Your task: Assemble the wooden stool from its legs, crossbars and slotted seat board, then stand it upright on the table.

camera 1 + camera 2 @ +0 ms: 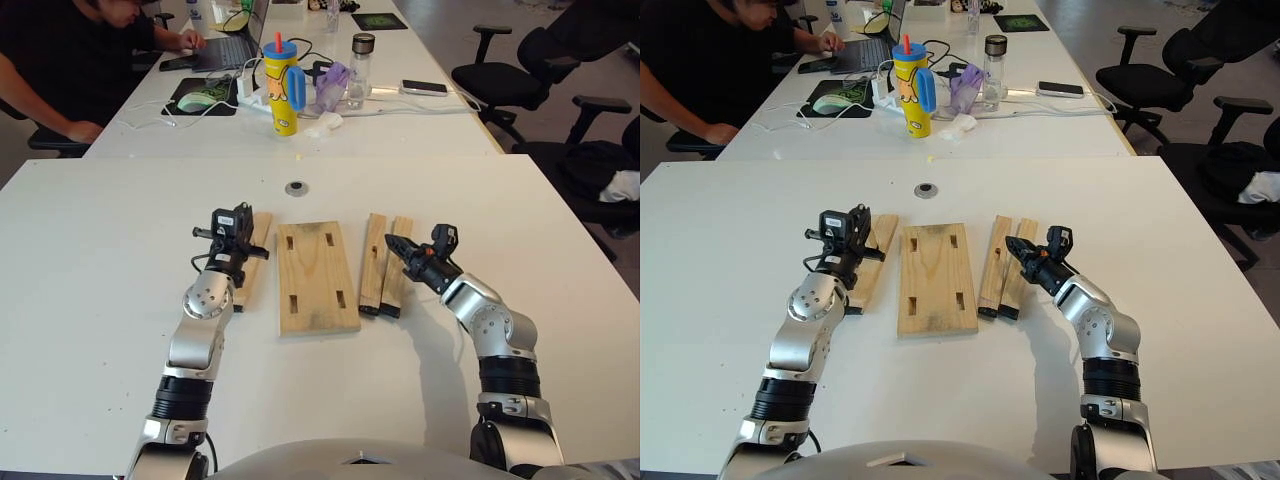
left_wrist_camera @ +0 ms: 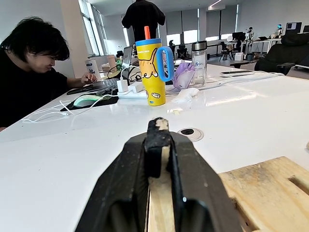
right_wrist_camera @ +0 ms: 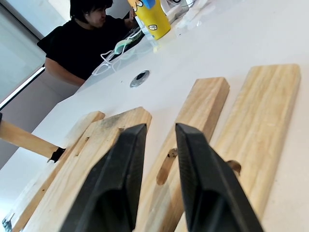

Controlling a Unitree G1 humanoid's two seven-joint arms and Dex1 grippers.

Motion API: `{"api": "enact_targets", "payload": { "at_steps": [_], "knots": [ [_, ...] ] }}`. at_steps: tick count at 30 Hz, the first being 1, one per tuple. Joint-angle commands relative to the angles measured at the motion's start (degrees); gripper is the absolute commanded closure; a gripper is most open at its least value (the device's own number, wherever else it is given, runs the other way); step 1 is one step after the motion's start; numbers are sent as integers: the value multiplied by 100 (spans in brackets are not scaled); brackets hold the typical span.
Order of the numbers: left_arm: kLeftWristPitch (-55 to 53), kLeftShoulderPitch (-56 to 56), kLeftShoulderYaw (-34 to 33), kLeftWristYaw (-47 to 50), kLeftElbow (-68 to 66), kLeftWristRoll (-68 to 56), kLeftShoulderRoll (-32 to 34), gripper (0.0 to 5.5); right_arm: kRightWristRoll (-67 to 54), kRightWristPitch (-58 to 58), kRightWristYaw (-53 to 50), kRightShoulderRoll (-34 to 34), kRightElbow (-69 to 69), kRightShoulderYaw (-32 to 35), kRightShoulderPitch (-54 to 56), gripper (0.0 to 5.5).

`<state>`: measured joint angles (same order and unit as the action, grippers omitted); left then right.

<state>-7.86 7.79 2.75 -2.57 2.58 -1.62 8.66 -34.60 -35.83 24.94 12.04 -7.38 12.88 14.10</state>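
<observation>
The slotted seat board (image 1: 315, 278) lies flat on the white table (image 1: 110, 260). Just to its left my left gripper (image 1: 237, 226) is shut on a thin wooden bar (image 2: 161, 203), which runs between its fingers (image 2: 126, 169) beside the board's left edge. Two wooden leg pieces (image 1: 373, 262) (image 1: 398, 266) with dark ends lie side by side on the board's right. My right gripper (image 1: 393, 243) hovers low over them, open, with nothing between its fingers (image 3: 121, 164). The leg pieces (image 3: 260, 111) and the seat board (image 3: 91, 150) show close up in the right wrist view.
A round cable grommet (image 1: 295, 188) sits in the table behind the seat board. The far table holds a yellow cup (image 1: 284, 85), a bottle (image 1: 361, 68), cables and a laptop, with a seated person at its left. Office chairs (image 1: 520, 70) stand to the right.
</observation>
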Motion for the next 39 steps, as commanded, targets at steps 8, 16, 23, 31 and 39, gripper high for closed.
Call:
{"api": "enact_targets", "payload": {
  "at_steps": [8,16,23,31,39],
  "knots": [
    [328,-216,-358,44,242,-47,-158,355,-7,-12,70,-153,-3,-104,65,440],
    [360,238,-494,-38,714,-176,-148,295,6,12,63,-300,-21,-152,23,440],
    [22,1229,-682,-108,839,-293,11,387,27,15,43,-389,29,-235,-27,440],
    [-712,2527,-933,-617,-388,-850,245,506,133,264,-59,-497,-36,-233,16,440],
    [-1030,2742,-842,-741,-408,-802,320,509,211,403,-134,-655,-1,-329,-51,440]
  ]
}}
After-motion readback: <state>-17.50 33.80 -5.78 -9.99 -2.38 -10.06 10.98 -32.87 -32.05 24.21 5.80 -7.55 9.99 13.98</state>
